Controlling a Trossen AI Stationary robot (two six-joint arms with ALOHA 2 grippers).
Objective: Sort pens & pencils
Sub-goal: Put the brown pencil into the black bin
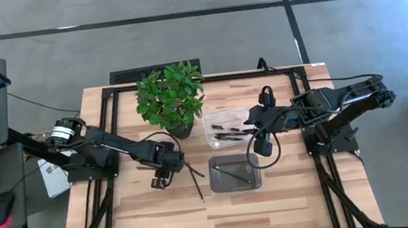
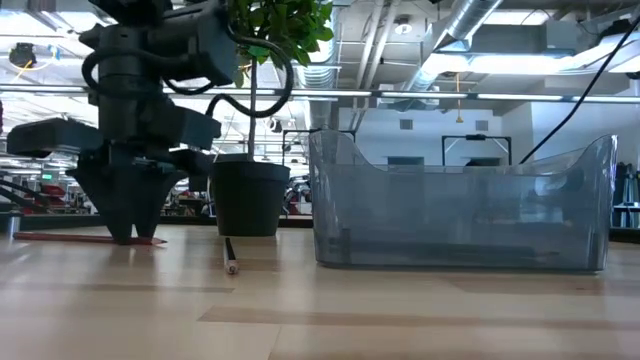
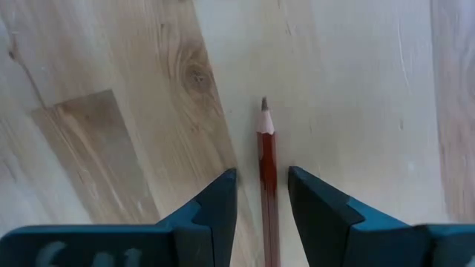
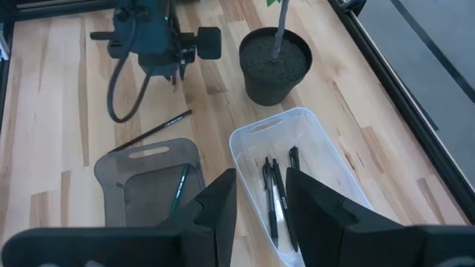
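My left gripper (image 1: 161, 182) (image 2: 125, 236) points down at the table, open, with its tips at the wood. A red pencil (image 3: 266, 159) (image 2: 70, 238) lies flat between its fingers (image 3: 262, 172), with a gap on each side. A dark pencil (image 1: 195, 183) (image 2: 230, 257) (image 4: 152, 132) lies on the table between the left gripper and the grey tray (image 1: 255, 177). A green pencil (image 4: 179, 187) lies in that tray. Several black pens (image 4: 276, 194) lie in the clear tray (image 1: 209, 127). My right gripper (image 1: 264, 147) (image 4: 261, 174) hangs open above the two trays.
A potted plant (image 1: 172, 96) (image 2: 248, 195) stands on the far side of the table, next to the clear tray (image 4: 326, 167). The grey tray (image 2: 460, 215) sits toward the near edge. Bare wood shows along the near edge and at the table's left.
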